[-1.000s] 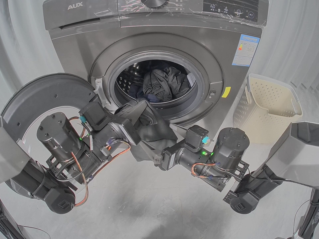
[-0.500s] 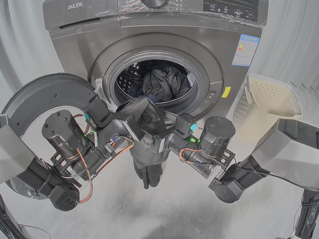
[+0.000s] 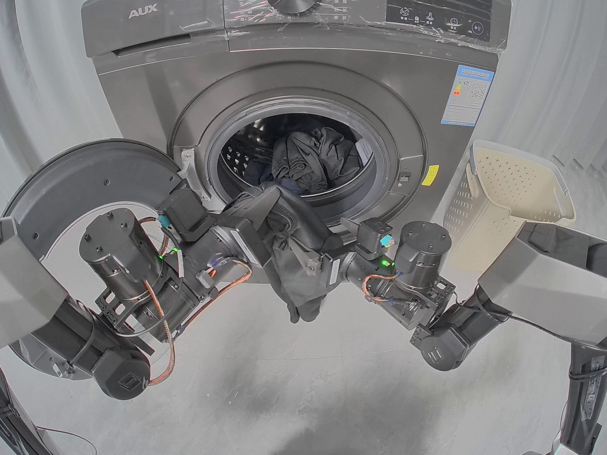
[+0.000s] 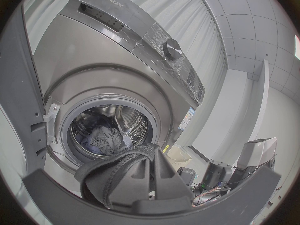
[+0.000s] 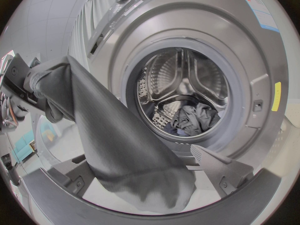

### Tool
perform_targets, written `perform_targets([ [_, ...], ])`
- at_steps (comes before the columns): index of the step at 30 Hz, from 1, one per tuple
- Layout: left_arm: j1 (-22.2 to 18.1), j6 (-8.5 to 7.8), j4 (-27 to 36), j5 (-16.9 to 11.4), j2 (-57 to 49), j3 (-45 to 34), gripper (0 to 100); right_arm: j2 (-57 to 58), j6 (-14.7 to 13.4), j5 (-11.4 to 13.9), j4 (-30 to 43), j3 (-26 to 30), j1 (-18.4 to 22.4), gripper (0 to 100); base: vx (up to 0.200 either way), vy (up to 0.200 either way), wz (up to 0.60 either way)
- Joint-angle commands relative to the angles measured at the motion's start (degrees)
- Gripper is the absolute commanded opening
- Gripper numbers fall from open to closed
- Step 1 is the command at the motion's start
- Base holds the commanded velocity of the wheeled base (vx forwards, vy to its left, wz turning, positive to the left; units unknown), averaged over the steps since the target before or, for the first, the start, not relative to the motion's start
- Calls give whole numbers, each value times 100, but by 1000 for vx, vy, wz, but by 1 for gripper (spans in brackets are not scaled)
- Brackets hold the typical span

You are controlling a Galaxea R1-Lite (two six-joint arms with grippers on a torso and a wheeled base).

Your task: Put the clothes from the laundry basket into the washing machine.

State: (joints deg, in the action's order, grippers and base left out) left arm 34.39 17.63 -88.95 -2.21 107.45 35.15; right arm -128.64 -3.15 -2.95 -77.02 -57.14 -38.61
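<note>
Laundry basket (image 3: 499, 184) right of washing machine (image 3: 164, 96), open door (image 3: 82, 178) left; clothes (image 3: 316, 156) inside, garment (image 3: 297, 248) in front

Bright, even light, with glints inside the washing machine (image 5: 187, 75).

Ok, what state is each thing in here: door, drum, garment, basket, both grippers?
door: swung wide open.
drum: holds dark clothes.
garment: held up before the opening, tail hanging.
basket: tilted beside the washer, no clothes visible inside.
left gripper: shut on garment.
right gripper: open, garment draped across it.
</note>
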Motion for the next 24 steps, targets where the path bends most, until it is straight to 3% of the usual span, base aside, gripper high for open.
perform_targets([
  [1, -11, 4, -17, 1, -5, 1, 0, 31, 7, 14, -15, 203, 257, 100, 0, 0, 0],
  [15, -108, 13, -25, 1, -22, 27, 0, 31, 121, 31, -32, 423, 635, 100, 0, 0, 0],
  [24, -117, 21, -25, 282, -5, 256, 0, 181, 121, 110, -261, 1223, 178, 100, 0, 0, 0],
])
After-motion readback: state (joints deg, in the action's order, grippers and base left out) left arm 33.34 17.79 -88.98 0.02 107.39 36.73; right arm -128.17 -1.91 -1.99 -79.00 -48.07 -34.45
